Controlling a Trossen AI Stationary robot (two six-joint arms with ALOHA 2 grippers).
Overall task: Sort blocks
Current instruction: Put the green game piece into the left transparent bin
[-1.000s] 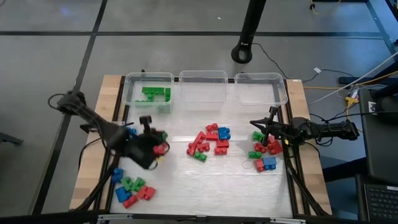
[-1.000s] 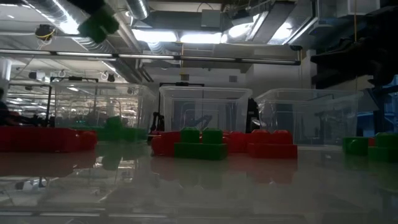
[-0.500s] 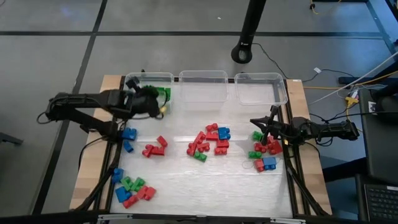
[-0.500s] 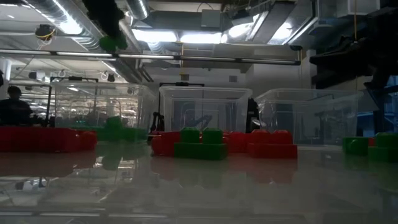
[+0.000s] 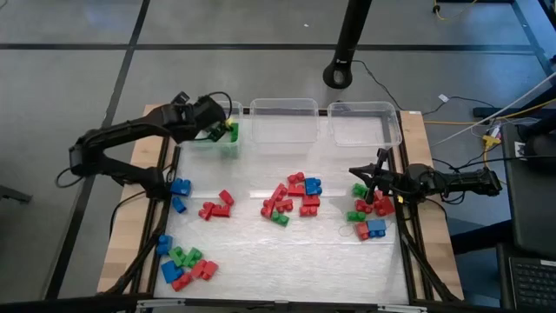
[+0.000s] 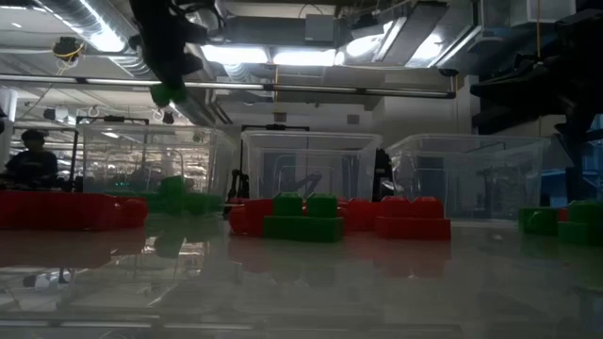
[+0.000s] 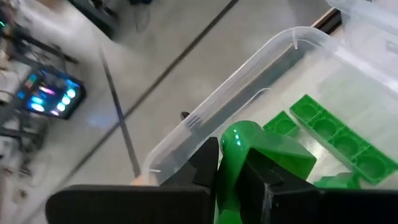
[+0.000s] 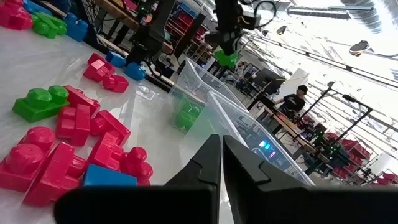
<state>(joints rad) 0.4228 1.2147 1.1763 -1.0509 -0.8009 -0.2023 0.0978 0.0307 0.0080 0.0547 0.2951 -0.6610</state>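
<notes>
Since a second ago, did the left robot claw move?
Yes. The left gripper, shut on a green block, went from mid-table up to the left bin.

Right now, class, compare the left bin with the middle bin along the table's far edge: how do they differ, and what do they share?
The left bin holds green blocks; the middle bin looks empty. The left gripper hangs over the left bin, shut on a green block; nothing hangs over the middle bin. The arm hides part of the left bin from above; the middle bin shows whole. Both are clear rectangular plastic bins, side by side.
</notes>
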